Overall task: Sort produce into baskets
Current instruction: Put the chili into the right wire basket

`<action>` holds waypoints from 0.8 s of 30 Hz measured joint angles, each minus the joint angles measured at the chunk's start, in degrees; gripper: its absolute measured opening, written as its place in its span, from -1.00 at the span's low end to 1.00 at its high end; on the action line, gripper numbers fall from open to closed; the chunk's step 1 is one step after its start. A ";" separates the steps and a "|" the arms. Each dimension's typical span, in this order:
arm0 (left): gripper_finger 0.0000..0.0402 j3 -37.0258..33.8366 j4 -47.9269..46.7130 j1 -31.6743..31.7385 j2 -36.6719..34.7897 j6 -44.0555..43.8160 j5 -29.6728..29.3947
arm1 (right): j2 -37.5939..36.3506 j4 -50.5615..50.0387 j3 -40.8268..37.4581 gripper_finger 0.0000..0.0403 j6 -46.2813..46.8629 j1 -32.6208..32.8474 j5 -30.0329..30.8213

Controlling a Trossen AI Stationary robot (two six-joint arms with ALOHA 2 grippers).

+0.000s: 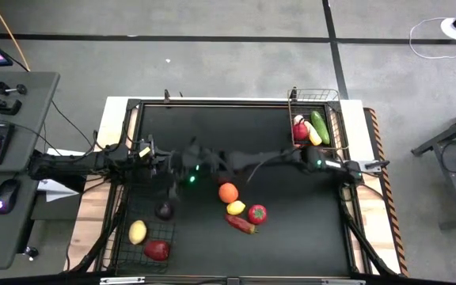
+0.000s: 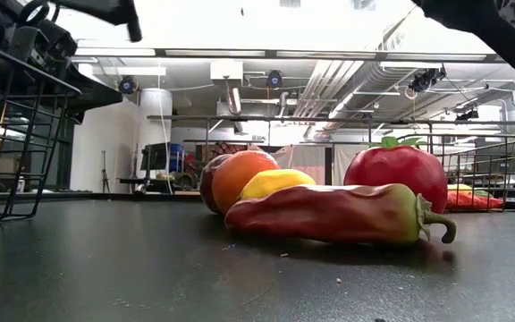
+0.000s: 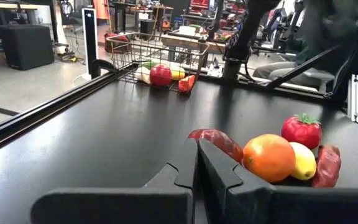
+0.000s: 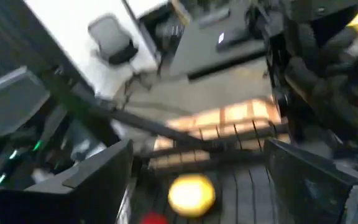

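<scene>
Frankly, my biggest worry is both arms crowding the dark basket (image 1: 129, 255). The right gripper (image 4: 197, 165), jaws wide and empty, hangs over the yellow fruit (image 4: 191, 194) inside it, and the left gripper (image 3: 197, 171), pinched shut on nothing, waits nearby and could be clipped. A smaller risk is the loose produce (image 1: 236, 208), well right of that basket, rolling on the smooth black table (image 1: 212, 127). An open workshop lies beyond.

Overhead camera looks straight down; table-level camera sits close before the same orange (image 1: 228, 192).
</scene>
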 joint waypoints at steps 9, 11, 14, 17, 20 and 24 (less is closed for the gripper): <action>-1.00 0.00 -0.02 -0.01 0.02 0.00 0.00 | -13.42 -37.70 0.07 0.76 -23.69 -3.46 2.16; -1.00 0.00 0.05 0.00 0.01 0.00 0.00 | -15.10 -46.67 0.09 0.76 -26.68 -3.40 8.01; -1.00 0.00 0.03 -0.02 0.02 0.00 0.00 | -15.99 -57.59 -0.03 0.76 -27.94 -2.98 11.10; -1.00 0.00 0.01 -0.02 0.00 0.00 0.00 | -16.78 -65.01 -0.07 0.76 -27.96 -1.74 11.32; -1.00 0.00 0.01 -0.01 -0.01 0.00 0.00 | -16.95 -68.34 -0.07 0.76 -27.68 0.39 12.58; -1.00 0.00 -0.01 -0.02 -0.01 0.00 0.00 | -17.13 -69.61 -1.62 0.76 -27.51 3.83 12.58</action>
